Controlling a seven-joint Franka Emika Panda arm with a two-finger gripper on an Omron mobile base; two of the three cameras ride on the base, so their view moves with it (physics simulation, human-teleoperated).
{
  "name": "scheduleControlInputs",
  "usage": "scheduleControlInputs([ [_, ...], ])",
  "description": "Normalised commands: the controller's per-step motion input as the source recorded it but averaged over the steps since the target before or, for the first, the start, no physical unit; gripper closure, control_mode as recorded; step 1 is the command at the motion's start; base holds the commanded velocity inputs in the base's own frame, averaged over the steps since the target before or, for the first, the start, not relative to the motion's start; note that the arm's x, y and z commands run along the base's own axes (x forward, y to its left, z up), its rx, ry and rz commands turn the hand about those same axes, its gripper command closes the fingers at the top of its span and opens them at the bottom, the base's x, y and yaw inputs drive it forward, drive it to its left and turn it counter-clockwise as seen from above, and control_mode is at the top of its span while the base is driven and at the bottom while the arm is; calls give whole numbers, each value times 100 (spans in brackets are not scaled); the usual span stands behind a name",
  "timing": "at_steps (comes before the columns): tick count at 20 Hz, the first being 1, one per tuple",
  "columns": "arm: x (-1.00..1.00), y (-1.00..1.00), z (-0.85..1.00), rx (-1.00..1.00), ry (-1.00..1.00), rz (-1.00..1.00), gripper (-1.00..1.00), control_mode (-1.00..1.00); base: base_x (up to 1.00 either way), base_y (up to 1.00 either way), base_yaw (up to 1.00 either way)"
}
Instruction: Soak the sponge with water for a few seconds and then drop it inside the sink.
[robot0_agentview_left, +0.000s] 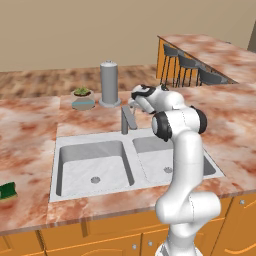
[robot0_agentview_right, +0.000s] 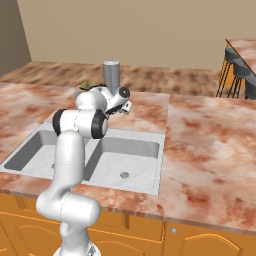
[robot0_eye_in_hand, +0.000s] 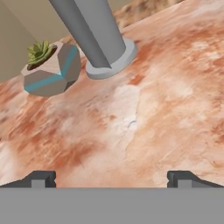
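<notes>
We see the pincer (robot0_eye_in_hand: 111, 178) with tips spread apart, empty, hovering above the marble table (robot0_eye_in_hand: 166, 100) behind the double sink (robot0_agentview_left: 90, 167). The green sponge (robot0_agentview_left: 7, 191) lies far left on the table.

Sponge (robot0_agentview_left: 7, 191) — cut by the left edge; faucet (robot0_agentview_left: 127, 119) partly hidden behind the arm; cylinder's (robot0_eye_in_hand: 89, 30) top cropped in the hand view.

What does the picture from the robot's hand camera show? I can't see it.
An open tool hovers over bare pink marble counter. Beyond it stand a grey cylinder on a round base and a small potted plant beside it.
</notes>
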Motion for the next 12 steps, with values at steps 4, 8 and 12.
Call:
scheduleControlInputs([
  [4, 0, -45, -46, 0, 0, 0, -100, -100, 0, 0, 0],
  [8, -1, -40, -48, 0, 0, -1, -100, -100, 0, 0, 0],
  [12, -8, -36, -63, 0, 1, -1, -100, -100, 0, 0, 0],
])
